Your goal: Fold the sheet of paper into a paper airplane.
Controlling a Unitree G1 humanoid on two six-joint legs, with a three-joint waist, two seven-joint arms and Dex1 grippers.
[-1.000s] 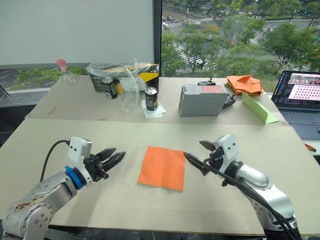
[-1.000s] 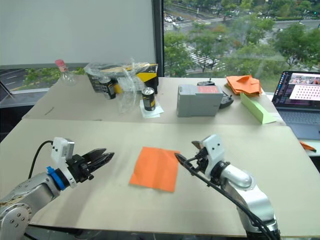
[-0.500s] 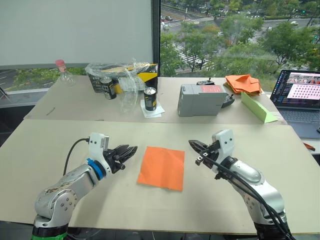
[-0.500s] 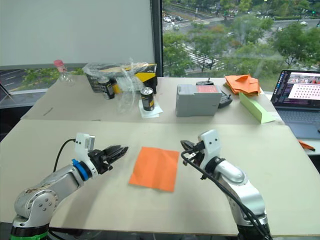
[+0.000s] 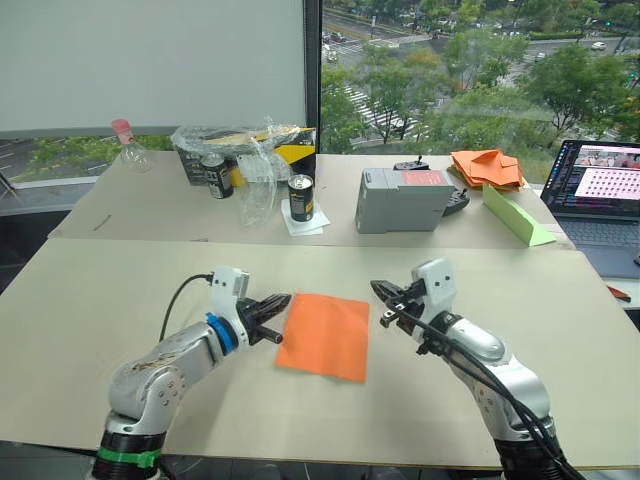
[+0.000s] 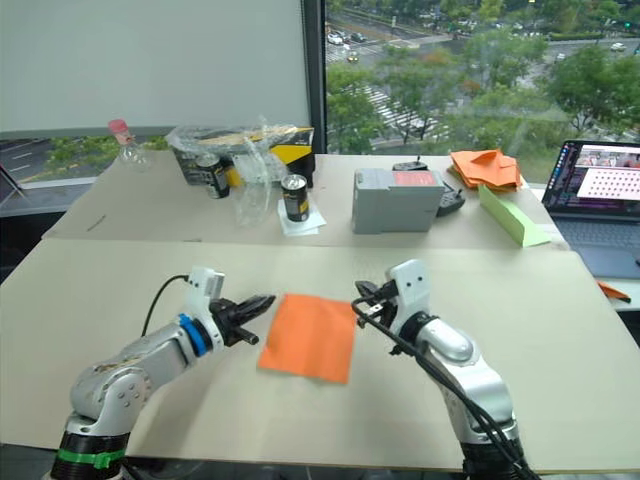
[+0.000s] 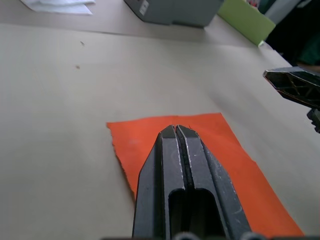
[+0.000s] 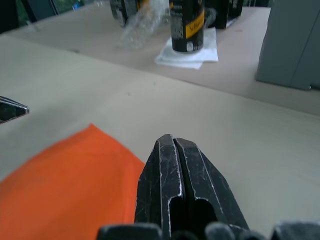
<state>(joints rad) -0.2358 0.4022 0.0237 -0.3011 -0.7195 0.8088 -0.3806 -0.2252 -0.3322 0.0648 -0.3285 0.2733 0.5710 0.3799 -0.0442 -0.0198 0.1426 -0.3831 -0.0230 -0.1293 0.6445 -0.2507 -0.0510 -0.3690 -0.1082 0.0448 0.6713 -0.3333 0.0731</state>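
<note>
The sheet of paper [image 5: 324, 335] lies flat at the centre of the near table [image 5: 90, 300]. The left gripper [image 5: 283, 300], fingers clenched together, sits at its 9 o'clock edge. The right gripper [image 5: 378, 290], likewise clenched, holds nothing, just beyond the 2 o'clock corner.

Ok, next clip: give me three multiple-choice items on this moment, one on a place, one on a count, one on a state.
1. Where does the sheet of paper lie?
A. flat on the near table, between the two grippers
B. on the laptop
C. on the grey box

2. How many drink cans stand on the far table?
A. one
B. two
C. four

3. How are the left gripper and the right gripper?
A. both shut, holding nothing
B. both wide open
C. left clamped on the paper

Answers:
1 A, the head views show it flat between the arms.
2 B, one can by the plastic bag, another can on a napkin.
3 A, each wrist view shows fingers pressed together over the paper's edge.
</note>
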